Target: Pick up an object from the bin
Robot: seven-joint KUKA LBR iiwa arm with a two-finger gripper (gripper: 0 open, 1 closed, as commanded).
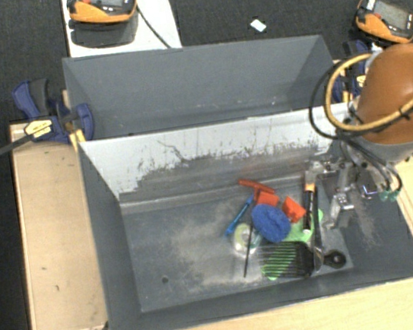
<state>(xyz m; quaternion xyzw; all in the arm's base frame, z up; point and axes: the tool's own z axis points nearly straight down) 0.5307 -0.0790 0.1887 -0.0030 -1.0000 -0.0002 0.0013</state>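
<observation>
While the claw (pixel 333 197) hangs low inside the bin (pixel 162 228), at the arm-side edge of a small heap, the step in hand reads as approach, with the grasp not yet made.

Item 1. Claw: state cannot be told, released or clenched. Nothing is seen lifted in it, and every piece below appears to lie on the bin floor.

Item 2. Black stick (pixel 313 221): slim, nearly upright in the view, just beside the claw on the side away from the arm. It is the nearest piece and, by judgement, the likeliest pick.

Item 3. Black wheel (pixel 334 259): small, round, just below the claw toward the near wall, at the foot of the stick.

Item 4. Orange piece (pixel 294 207): just beyond the stick.

Item 5. Blue soft lump (pixel 270 222): further out from the claw, at the middle of the heap.

Item 6. Black slotted turner or comb (pixel 282 260): beyond the stick, toward the near wall, touching the heap.

Item 7. Red strip (pixel 258 189) and blue-handled tool (pixel 237 217): on the heap's far side, well apart from the claw.

Next move, by judgement: a small shift toward the stick, a descent to the floor and a closing across its narrow width. The crowding pieces could be caught along with it.
</observation>
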